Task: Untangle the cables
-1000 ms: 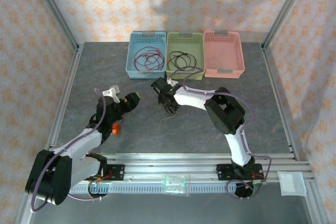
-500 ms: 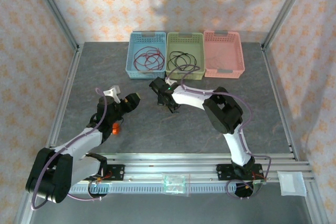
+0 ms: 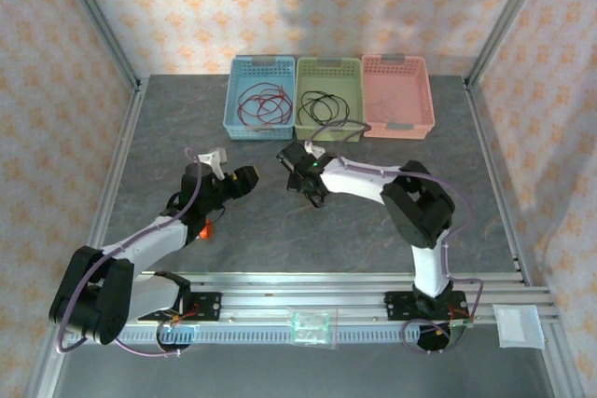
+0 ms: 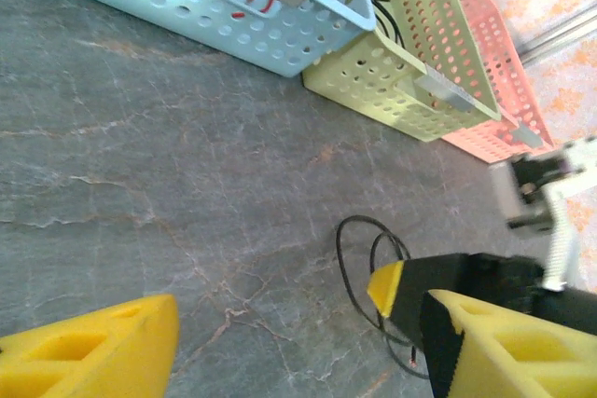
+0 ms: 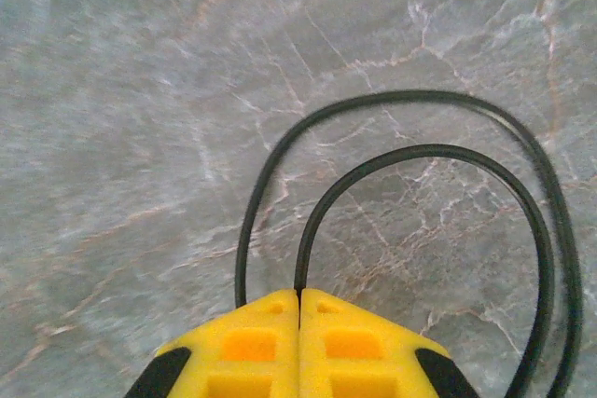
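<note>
Three baskets stand side by side along the far part of the surface (image 3: 187, 137). The green basket (image 3: 328, 134) is in the middle, with a blue basket (image 3: 259, 133) touching its left side and a pink basket (image 3: 399, 130) touching its right. A black coil (image 3: 324, 107) lies inside the green basket, and red cables (image 3: 264, 104) lie in the blue one.

Just in front of the green basket's left corner, a loose black cable (image 3: 315, 195) (image 4: 339, 258) (image 5: 424, 148) rests on the bare stone in two round loops.

The right arm (image 3: 410, 202) rises from its base and bends at a high elbow. Its forearm stretches leftward toward that corner. The right end effector (image 3: 308, 182) (image 5: 298, 300) is low over the surface with its yellow fingers pressed together, pinching a strand of the loose black cable at the seam.

The left arm (image 3: 149, 244) lies low, stretched out toward the green basket. The left end effector (image 3: 247, 177) (image 4: 275, 295) is short of the basket and to its left, with its fingers spread wide and holding nothing. In the left wrist view, its right-hand finger covers the near part of the cable loops.
</note>
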Robot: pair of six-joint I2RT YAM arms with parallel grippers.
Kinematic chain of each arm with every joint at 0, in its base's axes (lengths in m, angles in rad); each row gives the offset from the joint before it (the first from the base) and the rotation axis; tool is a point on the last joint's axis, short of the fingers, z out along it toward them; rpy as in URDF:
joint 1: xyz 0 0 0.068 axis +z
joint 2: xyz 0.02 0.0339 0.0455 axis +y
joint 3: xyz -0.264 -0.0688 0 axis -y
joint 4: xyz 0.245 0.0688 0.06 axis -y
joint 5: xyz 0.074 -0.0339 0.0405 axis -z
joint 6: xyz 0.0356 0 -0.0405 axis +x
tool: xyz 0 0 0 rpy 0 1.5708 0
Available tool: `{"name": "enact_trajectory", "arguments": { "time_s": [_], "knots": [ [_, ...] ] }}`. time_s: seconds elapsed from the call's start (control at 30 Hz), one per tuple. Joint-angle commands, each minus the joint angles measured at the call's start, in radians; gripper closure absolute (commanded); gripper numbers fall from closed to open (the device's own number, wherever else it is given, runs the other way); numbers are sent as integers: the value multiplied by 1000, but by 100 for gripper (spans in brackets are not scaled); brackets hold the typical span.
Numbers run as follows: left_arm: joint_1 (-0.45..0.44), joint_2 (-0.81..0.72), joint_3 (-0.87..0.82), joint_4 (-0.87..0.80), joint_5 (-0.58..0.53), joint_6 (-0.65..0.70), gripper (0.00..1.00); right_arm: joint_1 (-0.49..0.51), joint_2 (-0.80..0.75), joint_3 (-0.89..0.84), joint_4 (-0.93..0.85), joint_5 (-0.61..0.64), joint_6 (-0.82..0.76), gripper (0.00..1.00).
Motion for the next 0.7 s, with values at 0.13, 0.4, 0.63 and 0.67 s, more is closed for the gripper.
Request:
{"name": "enact_trajectory", "arguments": {
  "time_s": [0.13,0.4,0.63,0.67],
  "knots": [
    [-37,34,18,83,41,18,30,4,-168,-70,87,28,21,100],
    [-77,57,60,92,49,31,28,4,-306,-109,120,74,-40,100],
    [-104,67,130,80,24,29,28,4,-398,-89,109,141,-77,100],
    [-108,67,144,80,17,29,27,2,-409,-81,103,153,-78,100]
  ]
}}
